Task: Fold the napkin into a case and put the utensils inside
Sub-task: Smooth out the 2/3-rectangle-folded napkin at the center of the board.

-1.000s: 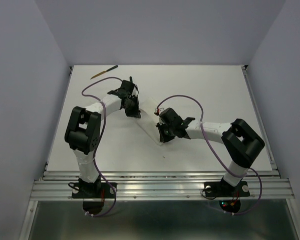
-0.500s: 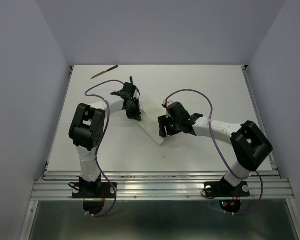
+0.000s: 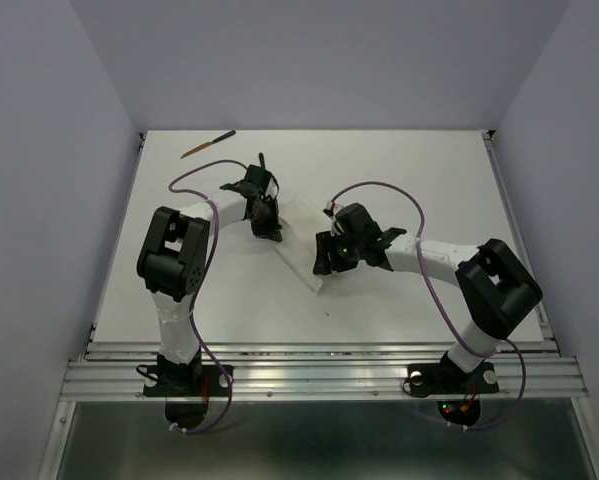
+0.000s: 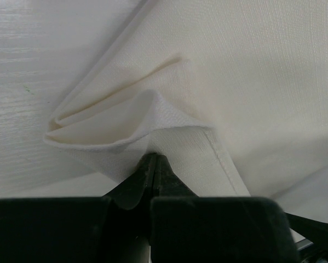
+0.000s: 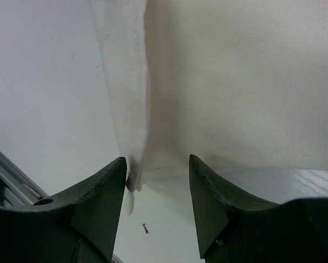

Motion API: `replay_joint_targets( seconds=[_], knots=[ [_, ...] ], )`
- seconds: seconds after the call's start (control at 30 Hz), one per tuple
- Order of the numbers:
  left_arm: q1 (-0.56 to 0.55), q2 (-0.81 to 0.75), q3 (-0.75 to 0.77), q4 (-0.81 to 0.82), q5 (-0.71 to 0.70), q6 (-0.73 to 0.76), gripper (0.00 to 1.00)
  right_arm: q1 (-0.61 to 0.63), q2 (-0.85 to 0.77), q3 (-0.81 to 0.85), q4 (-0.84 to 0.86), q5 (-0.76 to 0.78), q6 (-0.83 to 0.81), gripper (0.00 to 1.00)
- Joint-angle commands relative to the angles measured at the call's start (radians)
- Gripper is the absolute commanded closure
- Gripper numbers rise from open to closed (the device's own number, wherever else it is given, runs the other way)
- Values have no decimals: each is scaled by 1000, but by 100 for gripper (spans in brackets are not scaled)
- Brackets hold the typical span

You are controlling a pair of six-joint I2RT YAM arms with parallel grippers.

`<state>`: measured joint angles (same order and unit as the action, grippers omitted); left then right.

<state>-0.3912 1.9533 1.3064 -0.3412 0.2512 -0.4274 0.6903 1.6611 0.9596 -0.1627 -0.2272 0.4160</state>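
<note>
Left fingers (image 4: 141, 178), black and wedge-shaped, press together on a folded, hemmed corner of the napkin (image 3: 297, 245). This soft white woven cloth lies creased at the middle of the smooth white table (image 3: 429, 180). Right fingers (image 5: 101, 192) stand spread astride its 5 o'clock edge. One thin brown utensil (image 3: 208, 144) with a dark end lies at the table's 11 o'clock, well apart, below plain pale walls (image 3: 309, 60).

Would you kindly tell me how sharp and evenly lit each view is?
Top external: even, soft light, but the white napkin barely separates from the white table. Left wrist: cloth weave crisp, the near left gripper a dark blur. Right wrist: right gripper underexposed, cloth slightly soft.
</note>
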Motion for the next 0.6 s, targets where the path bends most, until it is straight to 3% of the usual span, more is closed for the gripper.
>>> replay_joint_targets(
  seconds=[0.0,0.3,0.37,0.43,0.57],
  knots=[
    [-1,12,2,-9,-30,15,100,0,14,-16,84,-100,30,46],
    [-1,16,5,-7,-32,15,100,0,25,-28,103,-158,33,46],
    [-1,18,7,-9,-32,13,100,0,31,-32,111,-162,35,50],
    [-1,16,5,-9,-32,12,100,0,32,-30,112,-159,35,57],
    [-1,15,8,-12,-32,13,100,0,29,-25,112,-143,35,83]
  ],
)
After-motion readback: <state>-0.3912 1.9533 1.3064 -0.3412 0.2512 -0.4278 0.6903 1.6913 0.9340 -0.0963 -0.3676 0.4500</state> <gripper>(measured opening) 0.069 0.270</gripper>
